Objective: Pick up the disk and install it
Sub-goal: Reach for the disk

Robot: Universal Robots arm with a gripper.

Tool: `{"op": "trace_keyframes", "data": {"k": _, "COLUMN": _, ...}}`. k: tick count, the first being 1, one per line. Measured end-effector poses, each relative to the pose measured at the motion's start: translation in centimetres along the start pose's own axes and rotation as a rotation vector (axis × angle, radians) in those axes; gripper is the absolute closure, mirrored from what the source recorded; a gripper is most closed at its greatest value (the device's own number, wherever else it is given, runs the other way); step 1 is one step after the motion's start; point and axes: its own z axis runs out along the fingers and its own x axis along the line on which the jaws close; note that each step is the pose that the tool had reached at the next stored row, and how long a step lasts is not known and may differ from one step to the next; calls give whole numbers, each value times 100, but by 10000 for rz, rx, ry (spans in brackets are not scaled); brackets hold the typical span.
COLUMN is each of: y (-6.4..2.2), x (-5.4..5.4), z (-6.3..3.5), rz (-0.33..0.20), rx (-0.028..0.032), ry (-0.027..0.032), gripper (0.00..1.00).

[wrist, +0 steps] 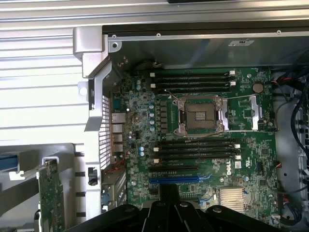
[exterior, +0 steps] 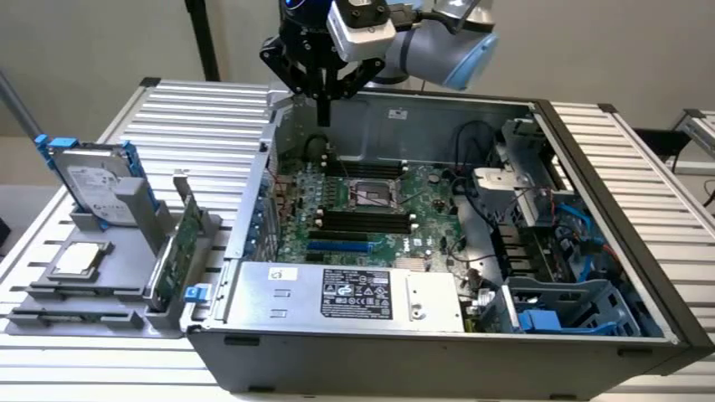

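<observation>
Overhead, the black gripper [exterior: 324, 119] on the grey-and-blue robot arm [exterior: 447, 50] hangs over the eleven-o'clock corner of the open dark-grey metal computer case [exterior: 592, 184] in the exterior view. Its jaws are drawn together into one narrow tip and grip nothing. The disk [exterior: 95, 188], a flat silver-grey metal hard drive with a white label and a bright blue plastic frame, stands upright in a grey moulded holder [exterior: 112, 251] on the ribbed aluminium bench [exterior: 201, 109]. It sits at nine o'clock from the case and well apart from the gripper. Beside it the exterior view shows a small square silver-topped chip [exterior: 80, 260] lying flat in the holder, and a silver power-supply box [exterior: 347, 293] at the case's six-o'clock edge. The thin green circuit card [exterior: 179, 251] stands on edge between the disk and the case. The wrist view looks straight down on the green motherboard [wrist: 203, 145], showing its bare square processor socket [wrist: 202, 115] and black memory slots [wrist: 193, 79] more plainly.
</observation>
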Motion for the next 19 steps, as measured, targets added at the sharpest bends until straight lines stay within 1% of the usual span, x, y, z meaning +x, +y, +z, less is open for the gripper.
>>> {"op": "trace_keyframes", "data": {"k": 2, "y": -1, "x": 18, "z": -1, "rz": 1, "rx": 1, "ry": 2, "gripper": 89}}
{"op": "trace_keyframes", "data": {"k": 4, "y": -8, "x": 106, "z": -3, "rz": 0, "rx": 1, "ry": -6, "gripper": 89}}
{"op": "trace_keyframes", "data": {"k": 19, "y": -55, "x": 788, "z": -18, "rz": 0, "rx": -1, "ry": -7, "gripper": 89}}
